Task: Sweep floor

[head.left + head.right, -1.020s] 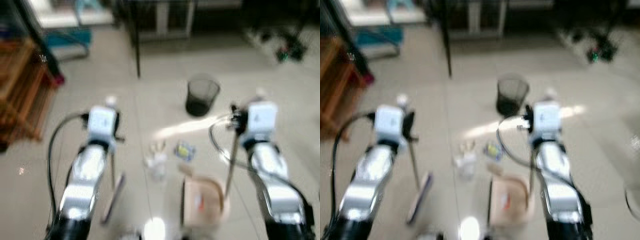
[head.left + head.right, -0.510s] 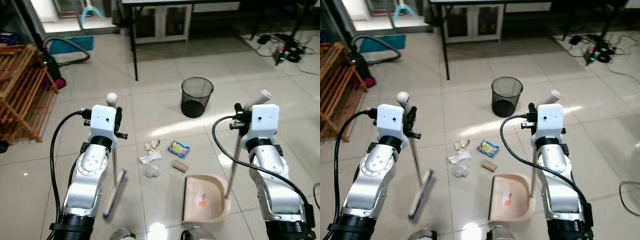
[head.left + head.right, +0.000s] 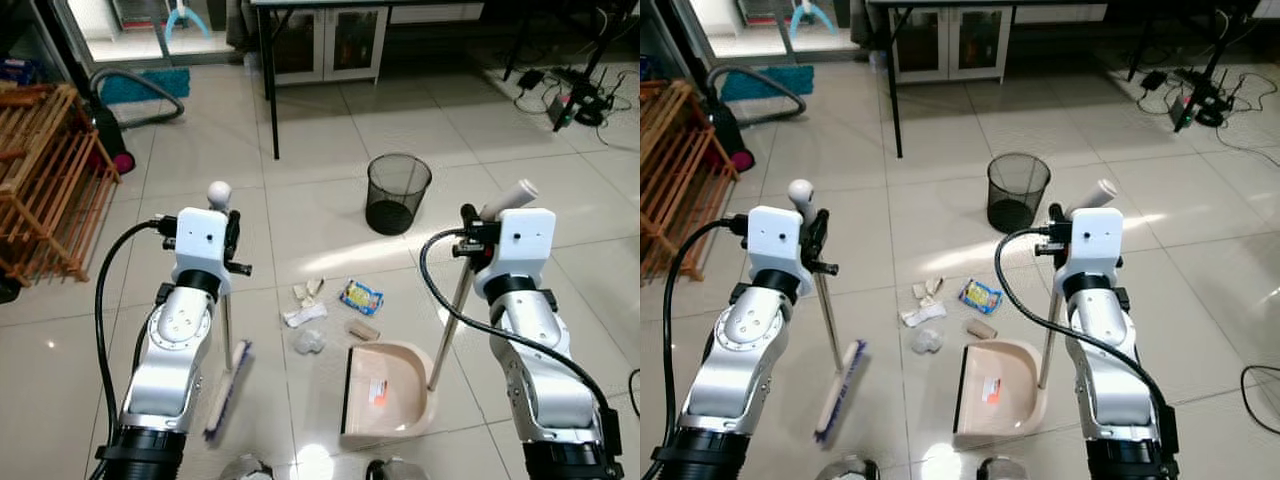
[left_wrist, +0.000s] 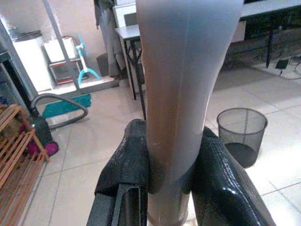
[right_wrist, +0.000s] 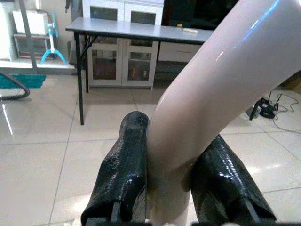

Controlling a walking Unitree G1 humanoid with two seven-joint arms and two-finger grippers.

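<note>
Fingers first: your left gripper (image 4: 167, 165) pinches the broom handle (image 4: 181, 84) between both black fingers (image 4: 124, 165), and your right gripper (image 5: 169, 162) is clamped the same way on the pale dustpan handle (image 5: 211, 84).

Out from the left gripper, the handle runs down to the broom head (image 3: 228, 390), which sits near you on the left, tilted and apart from the litter. Out from the right gripper, a long pole drops to the beige dustpan (image 3: 388, 392), with its open dark lip facing left toward the debris. That looks deliberate: broom on one side, pan on the other, rubbish between, so one stroke rightward can drive it in.

What you must sweep lies just beyond and left of the pan: white paper scraps (image 3: 303, 313), a clear crumpled wrapper (image 3: 307, 342), a cardboard tube (image 3: 362, 329) and a blue-yellow packet (image 3: 361, 297). A red-marked label is stuck to the pan. Farther off stands a black mesh bin (image 3: 397, 193).

Wrist views give you the grip itself; head views give you the layout.
</note>
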